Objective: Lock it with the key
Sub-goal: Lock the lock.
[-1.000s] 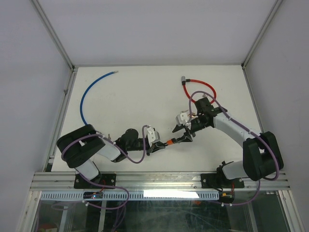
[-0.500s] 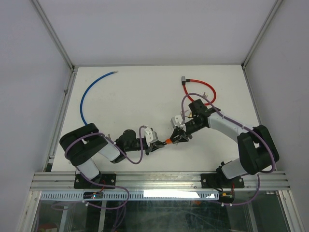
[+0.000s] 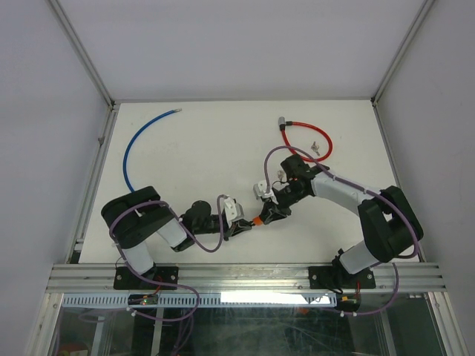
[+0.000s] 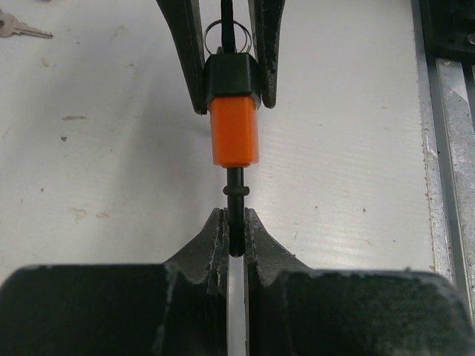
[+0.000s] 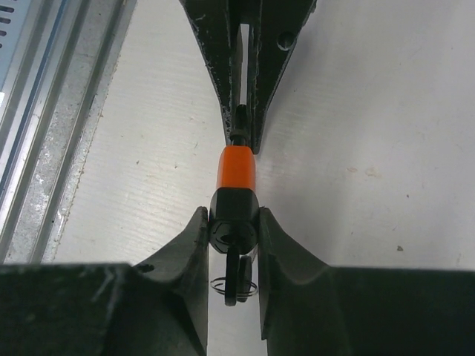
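1. White matte table (image 3: 208, 148), faintly scuffed, with a ribbed metal rail (image 4: 445, 148) at its near edge.
2. Left gripper (image 4: 234, 226) is pinched narrow, holding the lock (image 4: 233, 133) by its thin black stem (image 4: 234, 187).
3. Right gripper (image 5: 234, 222) presses both sides of the boxy black cap (image 5: 234, 215); the key (image 5: 237, 285), on a wire ring, sticks out between its fingers.
4. Lock body is smooth orange plastic and sits near-centre. Its long axis runs left to right, with the key end pointing right.

In the left wrist view the key (image 4: 225, 18) is mostly hidden behind the lock (image 4: 233, 130) and cut by the top edge, the lock's thin pin (image 4: 234, 178) is hidden at its lower end between the fingers of the left gripper (image 4: 234, 219), and a spare key (image 4: 18, 28) runs off the left edge.
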`<state>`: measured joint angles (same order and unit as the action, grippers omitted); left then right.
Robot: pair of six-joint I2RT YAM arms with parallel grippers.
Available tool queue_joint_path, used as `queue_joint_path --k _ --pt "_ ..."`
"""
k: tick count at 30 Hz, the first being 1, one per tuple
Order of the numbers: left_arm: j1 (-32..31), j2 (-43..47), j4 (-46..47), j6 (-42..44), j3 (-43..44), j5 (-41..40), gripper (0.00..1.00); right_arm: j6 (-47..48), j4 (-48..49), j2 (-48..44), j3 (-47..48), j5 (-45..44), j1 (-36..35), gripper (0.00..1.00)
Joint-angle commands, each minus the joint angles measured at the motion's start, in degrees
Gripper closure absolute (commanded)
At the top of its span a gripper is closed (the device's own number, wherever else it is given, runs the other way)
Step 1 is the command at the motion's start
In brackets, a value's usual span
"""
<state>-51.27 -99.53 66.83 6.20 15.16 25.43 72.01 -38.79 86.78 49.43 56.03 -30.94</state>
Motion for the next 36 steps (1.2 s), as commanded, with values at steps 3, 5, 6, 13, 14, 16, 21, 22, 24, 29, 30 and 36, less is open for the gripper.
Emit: queue_joint_path --k 3,5,6,13,14,16,21,22,24,29,30,36 --pt "0.88 -3.27 13.99 -0.05 1.76 -3.37 1.0 -16.31 8.9 0.34 1.1 -1.8 -5.14 1.0" --pt "1.03 -4.67 15.73 -0.34 1.61 -3.24 1.0 -21.29 11.18 1.35 1.19 -1.63 -6.53 1.0" --pt "1.14 -5.19 16.62 -0.45 1.49 -3.13 1.0 -24.22 12.71 1.82 1.1 -1.66 -7.44 1.0" --pt "2.52 -7.71 22.43 -1.63 -0.55 -2.57 1.0 -31.38 18.32 5.57 0.24 -0.42 -13.27 1.0" --pt "2.81 -8.27 23.68 -1.81 -0.97 -2.19 1.0 -30.83 18.54 5.97 -0.18 -0.34 -14.05 1.0" --pt "3.18 -9.24 26.14 -2.05 -1.66 -1.26 1.0 -30.86 20.94 6.05 -1.14 0.35 -14.95 1.0" --pt "4.12 -10.59 28.18 -2.07 -1.98 2.81 1.0 -32.33 28.87 5.44 -3.23 1.48 -15.33 1.0" --pt "4.26 -10.56 28.1 -1.96 -1.97 3.56 1.0 -32.81 30.33 4.97 -3.47 1.45 -15.24 1.0" --pt "4.41 -10.69 27.99 -1.77 -1.91 4.85 1.0 -33.93 33.02 3.55 -3.74 2.32 -15.03 1.0" --pt "4.5 -10.61 24.42 -1.7 -0.2 7.01 1.0 -37.48 38.93 1.09 -4.2 4.02 -15.28 1.0" --pt "4.44 -10.6 23.37 -1.78 0.39 7.49 1.0 -37.36 39.17 1.21 -4.05 3.55 -15.27 1.0" --pt "4.5 -10.24 20.44 -2.35 1.74 8.11 1.0 -36.22 36.74 4.81 -3.0 2.27 -15.17 1.0"
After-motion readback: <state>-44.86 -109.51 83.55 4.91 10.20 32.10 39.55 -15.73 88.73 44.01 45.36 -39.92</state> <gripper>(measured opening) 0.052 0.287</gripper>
